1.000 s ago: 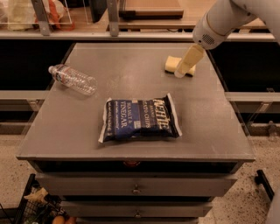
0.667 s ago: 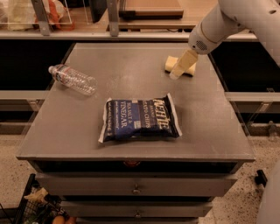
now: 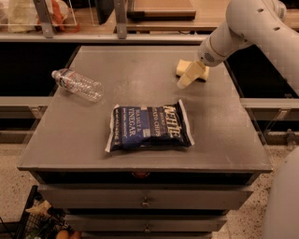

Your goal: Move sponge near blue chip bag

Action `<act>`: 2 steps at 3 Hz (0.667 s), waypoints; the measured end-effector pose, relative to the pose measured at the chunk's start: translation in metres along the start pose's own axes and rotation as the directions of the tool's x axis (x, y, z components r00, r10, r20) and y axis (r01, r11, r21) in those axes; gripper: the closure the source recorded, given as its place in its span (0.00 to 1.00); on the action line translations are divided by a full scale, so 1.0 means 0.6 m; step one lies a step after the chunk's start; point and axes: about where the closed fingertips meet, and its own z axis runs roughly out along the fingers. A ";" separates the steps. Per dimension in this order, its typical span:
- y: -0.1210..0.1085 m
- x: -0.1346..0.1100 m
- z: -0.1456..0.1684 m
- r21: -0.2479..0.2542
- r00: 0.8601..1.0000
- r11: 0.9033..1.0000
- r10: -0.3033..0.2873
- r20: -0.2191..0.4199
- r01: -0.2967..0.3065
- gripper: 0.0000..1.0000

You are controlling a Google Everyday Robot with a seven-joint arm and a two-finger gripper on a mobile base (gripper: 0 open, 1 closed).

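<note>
The sponge [image 3: 182, 66] is a pale yellow block lying at the back right of the grey table [image 3: 84, 135]. The gripper [image 3: 182, 83], cream and blocky, reaches down-left from the white arm [image 3: 243, 23]. It crosses in front of the sponge and hides its middle, with its tip just to the sponge's near side. I cannot tell whether it touches the sponge. The blue chip bag [image 3: 148, 127], navy with white lettering, lies flat at the table's front centre, well apart from the sponge.
A clear plastic water bottle [image 3: 77, 84] lies on its side at the table's left. A shelf with items [image 3: 56, 14] runs behind the table. Drawers [image 3: 145, 200] sit below the table's front edge.
The gripper has moved left and toward the front, from the sponge's right side to across it. The sponge, bag and bottle have not moved.
</note>
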 end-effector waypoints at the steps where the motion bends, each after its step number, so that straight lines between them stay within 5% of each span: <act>1: -0.005 0.006 0.023 -0.010 1.000 1.000 0.024 0.006 -0.024 0.18; 2: -0.007 0.012 0.038 -0.022 0.999 0.999 0.043 0.013 -0.043 0.42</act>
